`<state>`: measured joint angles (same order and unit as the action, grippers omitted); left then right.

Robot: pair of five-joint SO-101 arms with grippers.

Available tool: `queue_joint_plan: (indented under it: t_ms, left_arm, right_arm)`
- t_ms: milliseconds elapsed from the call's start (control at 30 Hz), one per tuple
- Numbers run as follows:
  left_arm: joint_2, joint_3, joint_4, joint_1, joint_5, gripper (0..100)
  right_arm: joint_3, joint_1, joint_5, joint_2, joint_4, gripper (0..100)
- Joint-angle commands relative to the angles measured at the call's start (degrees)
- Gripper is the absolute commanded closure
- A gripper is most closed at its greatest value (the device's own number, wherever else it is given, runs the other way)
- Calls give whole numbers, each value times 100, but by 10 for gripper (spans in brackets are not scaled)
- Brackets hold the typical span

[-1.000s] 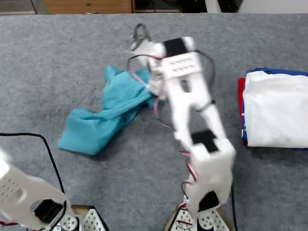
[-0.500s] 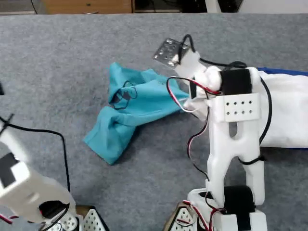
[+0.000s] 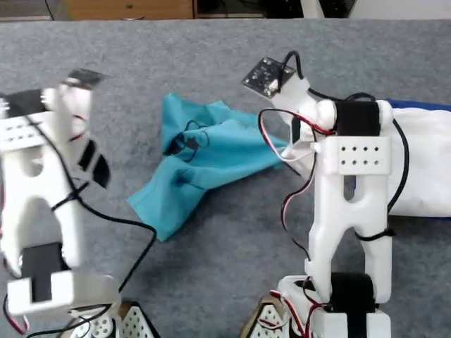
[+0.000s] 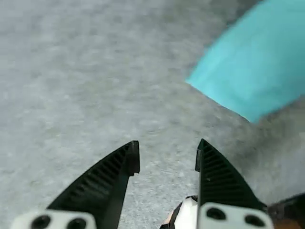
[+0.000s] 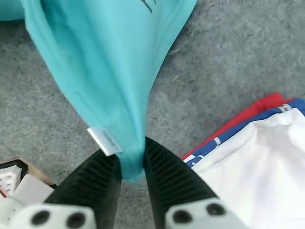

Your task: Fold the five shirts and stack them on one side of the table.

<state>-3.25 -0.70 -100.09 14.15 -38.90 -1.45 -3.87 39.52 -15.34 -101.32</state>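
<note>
A crumpled teal shirt (image 3: 204,158) lies mid-table, with a dark print showing on top. My right gripper (image 3: 285,150) is at the shirt's right edge. In the right wrist view the right gripper (image 5: 131,164) is shut on a bunched fold of the teal shirt (image 5: 109,62), beside a white label. My left gripper (image 3: 95,165) hovers left of the shirt. In the left wrist view the left gripper (image 4: 167,155) is open over bare grey cloth, with a corner of the teal shirt (image 4: 252,71) farther off.
A stack of folded shirts (image 3: 423,165) sits at the table's right edge, white on top with blue and red beneath (image 5: 224,136). The grey table cover (image 3: 141,63) lies bare at the back and front left. Loose cables hang along both arms.
The left arm has swung in from the left to just left of the shirt. The right arm dragged the teal shirt rightward, then barely moved in the last half second.
</note>
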Motion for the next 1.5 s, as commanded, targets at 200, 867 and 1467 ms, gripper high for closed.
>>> queue_joint_plan:
  t_ms: [200, 867, 1467]
  left_arm:
    - [1385, 35, 149, -1222, -62, 796]
    - [4321, 2347, 97, -1160, -35, 797]
    - [5033, 2259, -26, -1345, 132, 983]
  right_arm:
    - [268, 127, 9, -268, -88, 996]
    - [242, 127, 35, -268, -79, 995]
    - [154, 127, 53, -268, -79, 995]
